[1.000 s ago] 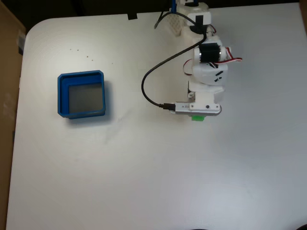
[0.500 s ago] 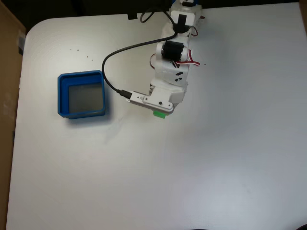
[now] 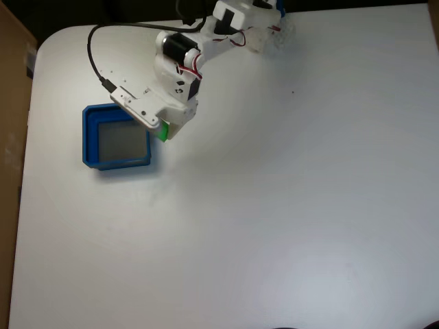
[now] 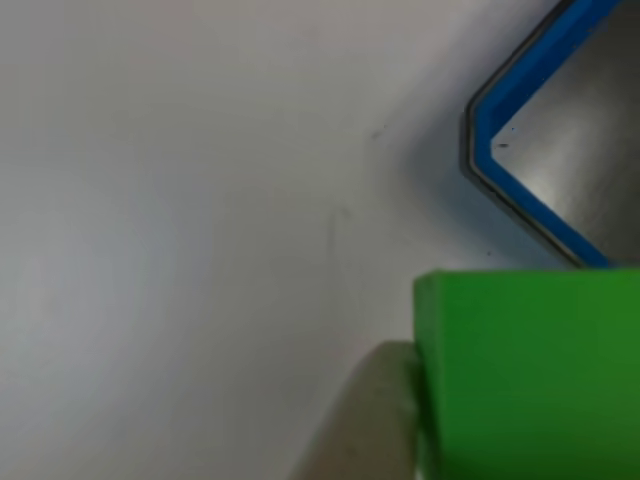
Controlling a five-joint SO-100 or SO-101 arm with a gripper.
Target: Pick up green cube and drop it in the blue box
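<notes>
Your pincer [image 3: 164,130] is pinching the green cube [image 3: 164,131], and in the fixed view the cube peeks out from under the white arm, right at the pincer's tip. The cube hangs just beside the right wall of the blue box [image 3: 89,140], which sits on the white worktop [image 3: 288,219]. In the other view the green cube [image 4: 530,375] looks very big and close, with one pale finger [image 4: 365,420] pressed against its left side and a corner of the blue box [image 4: 520,90] above it.
</notes>
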